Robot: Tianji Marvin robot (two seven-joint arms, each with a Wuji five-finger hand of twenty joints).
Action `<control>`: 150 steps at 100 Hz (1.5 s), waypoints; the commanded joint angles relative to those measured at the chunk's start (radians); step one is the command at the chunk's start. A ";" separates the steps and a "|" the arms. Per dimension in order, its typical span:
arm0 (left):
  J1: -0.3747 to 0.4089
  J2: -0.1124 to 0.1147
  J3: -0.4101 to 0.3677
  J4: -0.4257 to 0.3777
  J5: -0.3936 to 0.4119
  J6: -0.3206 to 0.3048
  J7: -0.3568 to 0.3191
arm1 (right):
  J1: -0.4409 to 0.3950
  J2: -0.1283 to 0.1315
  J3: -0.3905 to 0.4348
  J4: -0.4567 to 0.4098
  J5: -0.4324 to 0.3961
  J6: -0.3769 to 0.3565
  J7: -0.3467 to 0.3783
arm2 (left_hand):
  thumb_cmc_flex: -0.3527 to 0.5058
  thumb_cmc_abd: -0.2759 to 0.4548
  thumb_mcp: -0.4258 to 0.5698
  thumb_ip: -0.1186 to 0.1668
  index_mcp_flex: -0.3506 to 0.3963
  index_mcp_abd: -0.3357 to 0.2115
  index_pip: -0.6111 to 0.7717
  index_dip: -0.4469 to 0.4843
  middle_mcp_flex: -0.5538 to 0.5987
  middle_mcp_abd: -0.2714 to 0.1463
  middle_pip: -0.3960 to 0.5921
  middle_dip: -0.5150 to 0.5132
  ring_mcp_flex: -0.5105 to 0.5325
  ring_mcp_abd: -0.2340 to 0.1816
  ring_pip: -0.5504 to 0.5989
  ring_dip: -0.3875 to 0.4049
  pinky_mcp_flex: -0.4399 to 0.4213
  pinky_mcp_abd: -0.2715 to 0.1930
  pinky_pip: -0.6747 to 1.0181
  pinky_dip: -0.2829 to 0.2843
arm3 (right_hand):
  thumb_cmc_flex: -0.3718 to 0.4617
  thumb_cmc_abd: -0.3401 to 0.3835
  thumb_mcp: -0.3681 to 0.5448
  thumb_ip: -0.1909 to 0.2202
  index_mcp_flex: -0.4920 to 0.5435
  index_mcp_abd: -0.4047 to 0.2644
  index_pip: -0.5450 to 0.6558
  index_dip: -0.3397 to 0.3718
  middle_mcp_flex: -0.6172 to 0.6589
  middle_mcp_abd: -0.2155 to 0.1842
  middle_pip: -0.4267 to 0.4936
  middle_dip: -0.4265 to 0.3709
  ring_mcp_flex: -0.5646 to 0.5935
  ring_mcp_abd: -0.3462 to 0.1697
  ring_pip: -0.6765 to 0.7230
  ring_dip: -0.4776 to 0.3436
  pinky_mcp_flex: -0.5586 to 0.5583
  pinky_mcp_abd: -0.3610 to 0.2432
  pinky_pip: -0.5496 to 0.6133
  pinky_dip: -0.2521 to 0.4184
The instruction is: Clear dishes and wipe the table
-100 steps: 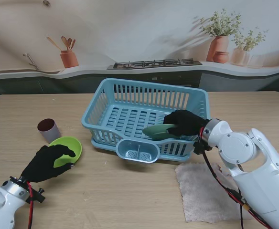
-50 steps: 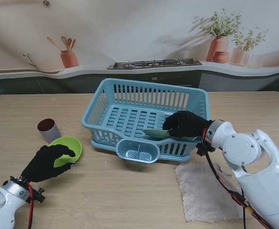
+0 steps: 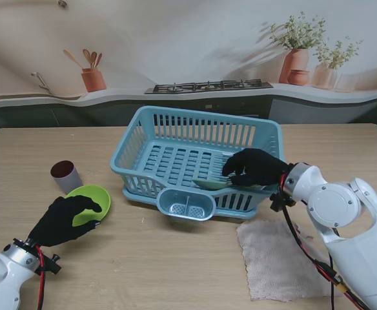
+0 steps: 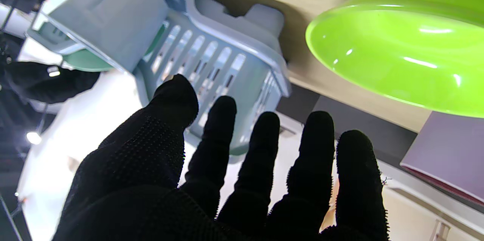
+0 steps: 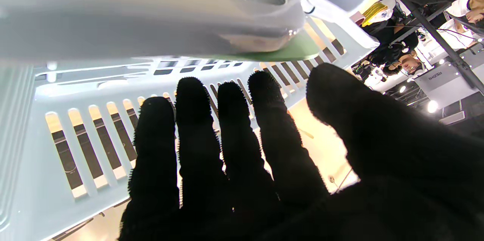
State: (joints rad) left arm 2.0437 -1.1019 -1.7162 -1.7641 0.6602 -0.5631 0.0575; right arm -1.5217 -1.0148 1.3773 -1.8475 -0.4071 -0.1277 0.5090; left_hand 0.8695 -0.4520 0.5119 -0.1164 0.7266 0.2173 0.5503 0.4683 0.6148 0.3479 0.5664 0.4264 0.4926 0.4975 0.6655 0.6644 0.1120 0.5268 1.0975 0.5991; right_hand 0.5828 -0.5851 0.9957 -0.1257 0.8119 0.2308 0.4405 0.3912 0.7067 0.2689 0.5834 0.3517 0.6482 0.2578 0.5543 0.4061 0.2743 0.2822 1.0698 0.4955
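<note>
At the far left of the table stands a lilac-grey cup (image 3: pixel 66 175), and just beside it, nearer to me, sits the lime-green bowl (image 3: pixel 90 201). The left hand (image 3: pixel 64 221) rests at the bowl's near rim with its fingers spread and curled loosely toward it; in the left wrist view the fingers (image 4: pixel 261 146) stand apart with nothing between them, so it holds nothing yet. The bowl lies just ahead of that hand and a little to its right, far nearer to it than to the other arm, so the pickup looks to be the left hand's job. In the middle is the blue dish basket (image 3: pixel 175 132), its cutlery cup (image 3: pixel 186 205) facing me. Inside, by the front wall, a green plate (image 3: pixel 212 183) stands on edge, with the right hand (image 3: pixel 254 166) arched over its right edge, fingers together, thumb apart; I cannot tell whether it grips the plate. A wiping cloth (image 3: pixel 277 259) lies flat at the right.
</note>
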 commanded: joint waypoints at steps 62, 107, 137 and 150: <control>0.007 -0.004 -0.007 -0.001 0.008 -0.012 0.005 | -0.107 -0.016 0.145 -0.011 -0.039 -0.208 -0.134 | 0.047 0.027 -0.014 -0.001 -0.008 -0.025 -0.006 -0.002 -0.010 -0.034 -0.008 -0.021 -0.013 -0.020 -0.008 -0.003 -0.014 -0.016 -0.025 -0.018 | -0.012 0.028 0.002 0.028 -0.050 -0.055 0.009 0.046 -0.054 -0.055 0.020 0.008 -0.056 -0.063 0.000 -0.008 -0.015 -0.086 -0.009 0.022; 0.008 -0.003 -0.008 -0.001 0.010 -0.013 0.004 | -0.172 -0.039 0.265 0.032 -0.139 -0.351 -0.302 | 0.047 0.028 -0.016 -0.001 -0.006 -0.025 -0.006 -0.003 -0.010 -0.033 -0.008 -0.021 -0.012 -0.020 -0.007 -0.003 -0.014 -0.016 -0.025 -0.018 | 0.086 0.086 -0.056 -0.041 -0.126 -0.073 0.230 -0.106 -0.057 -0.069 0.073 0.019 -0.054 -0.076 0.051 -0.003 -0.002 -0.105 0.037 0.015; 0.008 -0.003 -0.007 0.000 0.010 -0.013 0.004 | -0.202 -0.060 0.313 0.086 -0.214 -0.395 -0.433 | 0.049 0.028 -0.018 -0.001 -0.006 -0.024 -0.005 -0.003 -0.010 -0.033 -0.008 -0.021 -0.014 -0.019 -0.008 -0.003 -0.014 -0.016 -0.025 -0.018 | 0.163 0.222 -0.206 -0.065 -0.176 -0.080 0.345 -0.193 -0.073 -0.075 0.091 0.019 -0.067 -0.083 0.067 -0.002 -0.006 -0.120 0.045 0.009; 0.008 -0.004 -0.008 0.000 0.013 -0.014 0.008 | -0.210 -0.069 0.321 0.119 -0.249 -0.400 -0.493 | 0.048 0.030 -0.018 0.000 -0.006 -0.024 -0.006 -0.003 -0.011 -0.033 -0.007 -0.021 -0.014 -0.018 -0.008 -0.003 -0.014 -0.016 -0.024 -0.018 | 0.191 0.264 -0.249 -0.063 -0.197 -0.081 0.376 -0.210 -0.084 -0.077 0.104 0.020 -0.077 -0.086 0.076 -0.002 -0.011 -0.129 0.048 0.008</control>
State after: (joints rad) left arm 2.0481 -1.1031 -1.7235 -1.7617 0.6713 -0.5730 0.0734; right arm -1.7180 -1.0768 1.6927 -1.7491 -0.6422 -0.5228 0.0063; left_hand 0.8696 -0.4520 0.5119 -0.1164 0.7266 0.2171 0.5503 0.4683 0.6148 0.3477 0.5663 0.4264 0.4925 0.4975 0.6655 0.6644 0.1119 0.5267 1.0975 0.5989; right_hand 0.7369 -0.3644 0.7710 -0.1582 0.6430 0.1668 0.8008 0.1929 0.6478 0.2047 0.6734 0.3646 0.5974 0.1943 0.6140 0.3958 0.2739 0.1940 1.1044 0.5071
